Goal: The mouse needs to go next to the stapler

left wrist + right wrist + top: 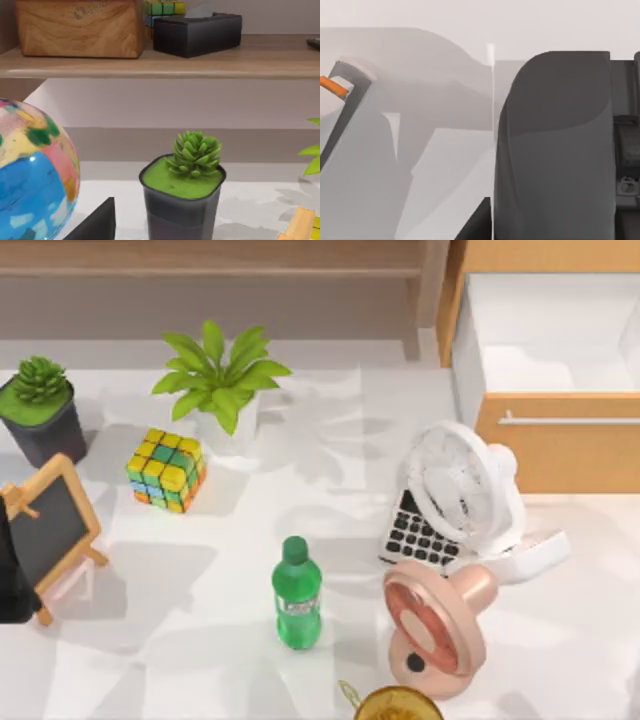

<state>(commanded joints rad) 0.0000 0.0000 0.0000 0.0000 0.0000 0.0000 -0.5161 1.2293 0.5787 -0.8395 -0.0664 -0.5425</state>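
How the jaws of the left gripper stand I cannot tell: the left wrist view gives just a dark wedge (95, 225) at its lower edge, beside a many-coloured globe (30, 175). The left arm (10, 575) sits as a black shape at the table's left edge, in front of a small chalkboard easel (45, 530). The right gripper's jaws I cannot tell either.

In the right wrist view a dark grey rounded body (555, 145) stands very close to the camera: matte, smooth, with a domed top and some mechanical detail at its side. Whether this is the mouse I cannot tell, so I cannot say where the mouse lies.

On the white table (150, 640) from above: a green bottle (297, 593) stands near the middle, and its pale label is too small to read. To its right a pink fan (435, 625) lies just in front of a white fan (465, 490), which overlaps a black-keyed calculator (415, 535). The key markings are unreadable. On the left stand a colour cube (167, 470), a leafy plant (220, 375) and a succulent in a dark pot (40, 410).

On the shelf in the left wrist view sits a wooden box (80, 25) with a faint, illegible mark, next to 1 black tissue box (197, 32)
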